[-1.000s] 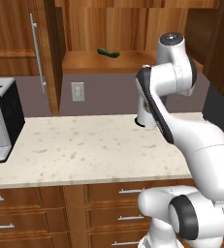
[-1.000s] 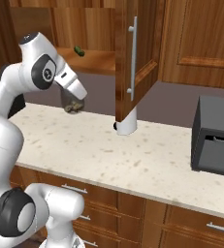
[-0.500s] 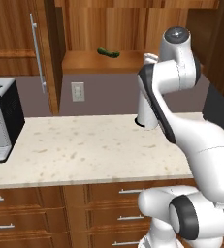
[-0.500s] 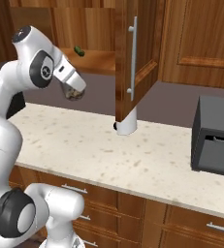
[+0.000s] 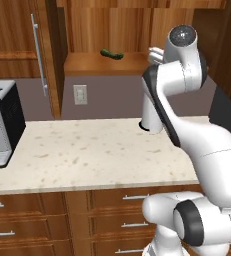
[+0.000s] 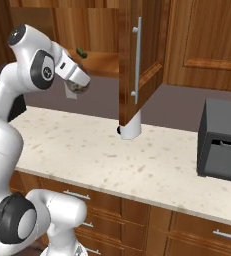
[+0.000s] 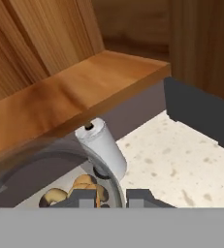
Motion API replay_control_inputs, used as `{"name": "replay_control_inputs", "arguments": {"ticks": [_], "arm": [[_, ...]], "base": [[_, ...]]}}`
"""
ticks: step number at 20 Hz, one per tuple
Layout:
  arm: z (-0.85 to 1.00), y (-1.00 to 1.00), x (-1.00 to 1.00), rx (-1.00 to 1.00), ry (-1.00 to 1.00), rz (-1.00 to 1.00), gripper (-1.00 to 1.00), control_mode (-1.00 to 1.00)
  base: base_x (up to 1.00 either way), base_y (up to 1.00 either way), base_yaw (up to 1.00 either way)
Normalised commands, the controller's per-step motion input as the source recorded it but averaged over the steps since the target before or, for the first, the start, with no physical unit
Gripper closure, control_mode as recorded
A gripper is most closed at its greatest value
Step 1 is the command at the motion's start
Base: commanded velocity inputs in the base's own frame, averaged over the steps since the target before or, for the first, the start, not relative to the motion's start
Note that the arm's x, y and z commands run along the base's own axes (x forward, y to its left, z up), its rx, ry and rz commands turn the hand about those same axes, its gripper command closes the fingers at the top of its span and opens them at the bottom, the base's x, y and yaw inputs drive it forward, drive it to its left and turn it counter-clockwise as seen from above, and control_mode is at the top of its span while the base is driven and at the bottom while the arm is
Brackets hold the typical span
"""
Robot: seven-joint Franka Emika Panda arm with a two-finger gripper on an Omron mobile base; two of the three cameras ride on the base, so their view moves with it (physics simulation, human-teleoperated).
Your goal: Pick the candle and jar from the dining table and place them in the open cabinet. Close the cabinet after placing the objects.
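Jar (image 6: 77, 87): clamped in gripper (image 6: 79, 88), raised just below open cabinet (image 5: 102, 64) shelf.
Fingers: closed on jar.
Done: jar picked.
Left: shelving jar, candle, shutting door (image 6: 137, 60).

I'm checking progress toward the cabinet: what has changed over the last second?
The end effector has risen toward the open cabinet's shelf, still shut on the jar, which has gone up with it. Unmoved: the paper-towel roll on the counter, the green thing on the shelf, and the cabinet door, still open.
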Motion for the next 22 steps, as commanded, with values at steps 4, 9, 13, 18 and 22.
{"name": "replay_control_inputs", "arguments": {"ticks": [4,9,13,18,22], "arm": [[0.4,0.0,0.17,-0.1,-0.02,0.0,1.0,-1.0],[0.34,-0.01,0.25,-0.09,0.0,0.0,1.0,-1.0],[0.21,0.0,0.29,-0.08,0.0,0.0,1.0,-1.0],[0.09,0.0,0.25,-0.06,-0.01,0.0,1.0,-1.0],[0.0,0.0,0.16,-0.06,-0.04,0.0,1.0,-1.0]], "base": [[0.0,0.0,0.0],[0.0,0.0,0.0],[0.0,0.0,0.0],[0.0,0.0,0.0],[0.0,0.0,0.0]]}}
